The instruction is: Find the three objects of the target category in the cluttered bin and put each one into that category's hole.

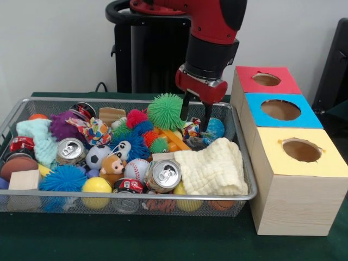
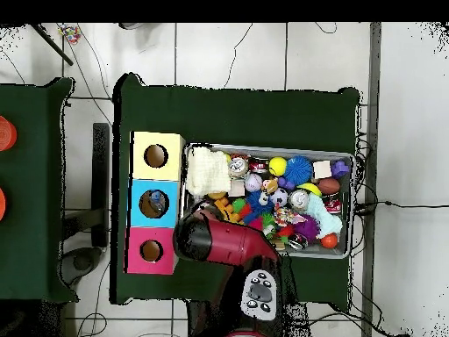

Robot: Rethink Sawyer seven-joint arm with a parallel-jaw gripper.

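Observation:
A wire mesh bin [image 1: 247,179] [image 2: 352,211] holds a jumble of toys. Among them are soda cans [image 1: 163,175] [image 1: 70,150], a green spiky ball [image 1: 165,111], a blue spiky ball [image 1: 63,178], a yellow ball [image 1: 96,185], a baseball [image 1: 136,169], a soccer ball [image 1: 98,155] and a cream cloth [image 1: 211,166] [image 2: 207,171]. My gripper [image 1: 196,126] is down in the bin's back right part, open, its fingers on either side of a small colourful toy [image 1: 191,130]. In the overhead view the red arm [image 2: 219,239] hides the gripper.
Three wooden boxes with round holes stand in a row beside the bin: red-topped [image 1: 266,80] [image 2: 151,251], blue-topped [image 1: 280,110] [image 2: 153,204] and yellow-topped [image 1: 301,150] [image 2: 156,156]. A wooden block [image 1: 24,180] and a teal cloth [image 1: 37,136] lie at the bin's left.

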